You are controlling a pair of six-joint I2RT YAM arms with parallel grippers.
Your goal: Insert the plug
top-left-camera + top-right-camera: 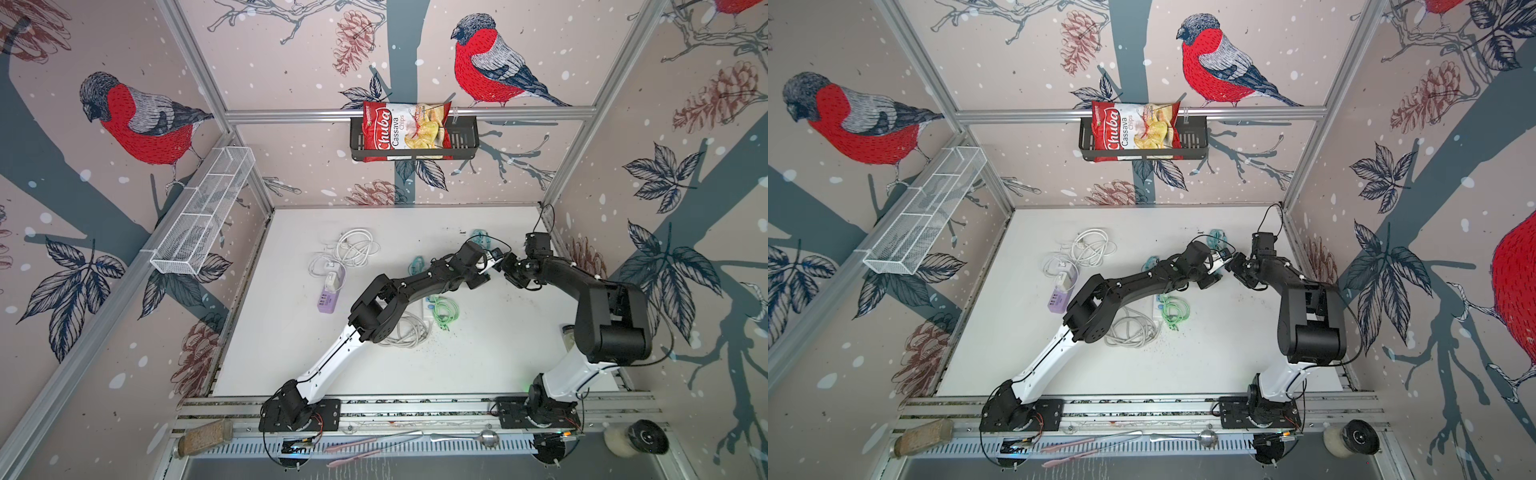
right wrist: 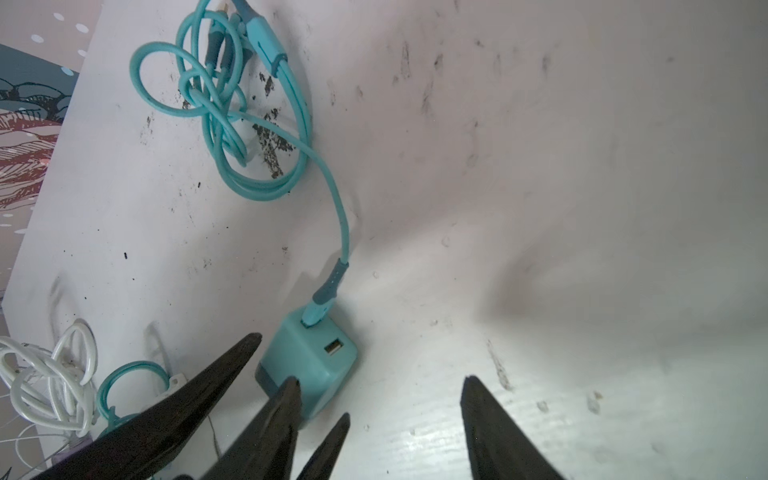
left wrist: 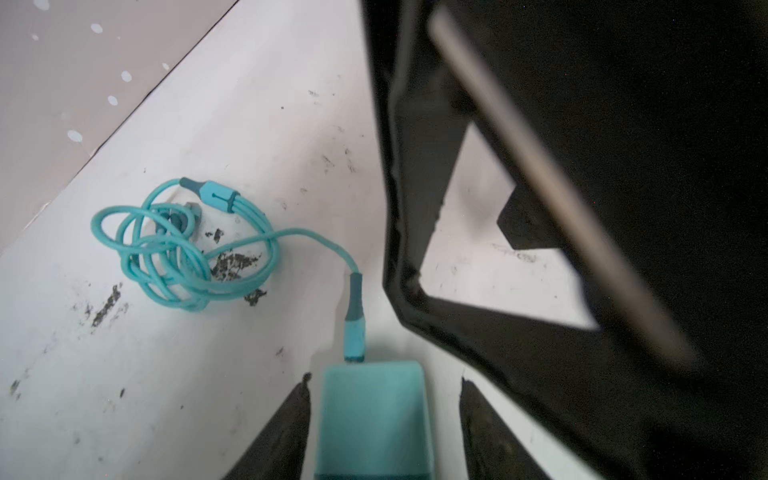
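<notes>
Both gape: left gripper [image 3: 384, 376] straddles the charger [image 3: 374, 419], seemingly unclamped; right gripper [image 2: 382, 379] beside it, table [image 2: 582, 208] open beyond.

Walls [image 1: 291, 62]: bullfinch-and-pinecone wallpaper, aluminium frame [image 1: 407, 113] | Surface: white tabletop [image 1: 498, 353], scuffed | Left wall: white wire basket [image 1: 203, 212] | Far wall: black rack [image 1: 463, 141] holding chips bag [image 1: 399, 133] | Light: even

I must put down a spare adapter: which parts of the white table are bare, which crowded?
Bare: the front right, between the green cable and the right arm; the front left, between the purple power strip and the front rail. Crowded: the white cables at back left, and around the teal charger.
</notes>
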